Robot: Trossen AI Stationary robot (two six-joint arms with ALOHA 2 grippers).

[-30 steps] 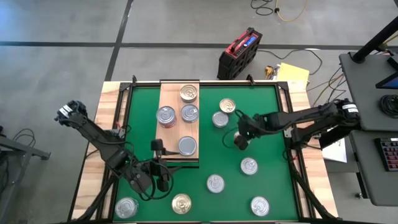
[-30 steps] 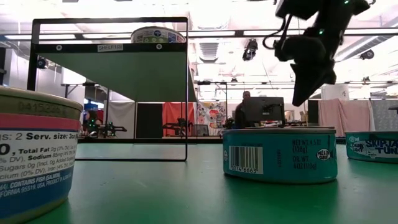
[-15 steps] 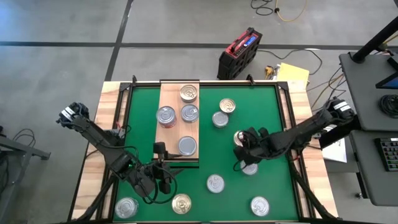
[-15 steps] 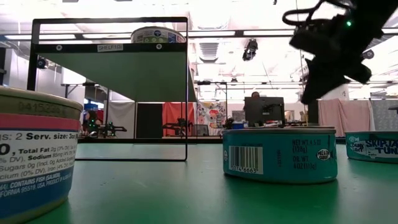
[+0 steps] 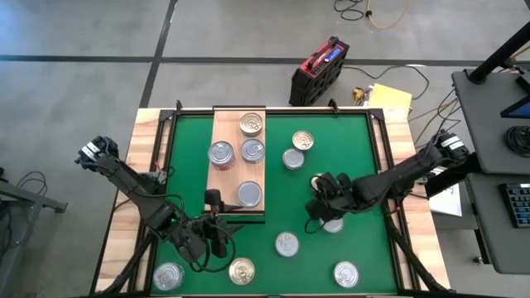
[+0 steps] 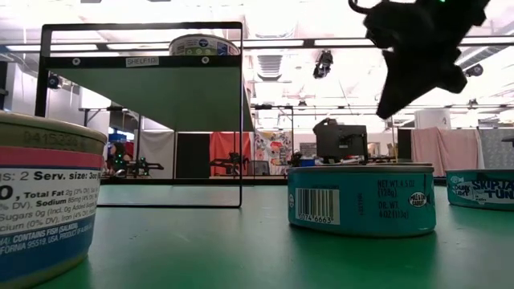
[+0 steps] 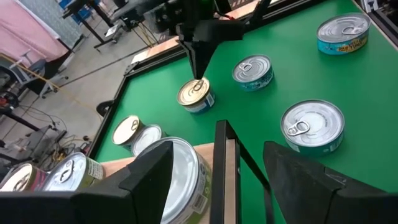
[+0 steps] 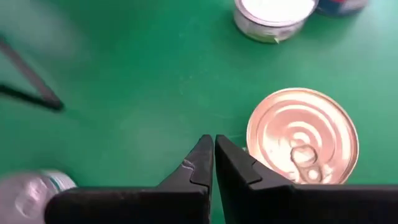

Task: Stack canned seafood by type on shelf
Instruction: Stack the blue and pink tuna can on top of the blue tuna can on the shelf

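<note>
The shelf [image 5: 228, 175] is a pale wooden board on a black frame, and several tins stand on it, the nearest [image 5: 249, 194] at its near end. More tins lie loose on the green mat, among them a gold-lidded one [image 8: 303, 137] and a teal one [image 6: 361, 199]. My right gripper [image 8: 214, 142] hangs shut above the mat right beside the gold-lidded tin [image 5: 318, 180], clear of it. At the shelf's near corner my left gripper [image 7: 217, 152] stands open, its fingers on either side of the frame's corner post.
Loose tins dot the mat: two by the shelf's far right [image 5: 303, 141] [image 5: 292, 158], others toward the near edge [image 5: 286, 243] [image 5: 346, 273] [image 5: 242, 270] [image 5: 168, 275]. One tin [image 5: 332, 222] lies partly under my right arm. In the low view a tin [image 6: 48, 201] stands close to the camera.
My right gripper has swung toward the table's near edge, ending beside the gold-lidded tin, rolling as it went and staying shut.
</note>
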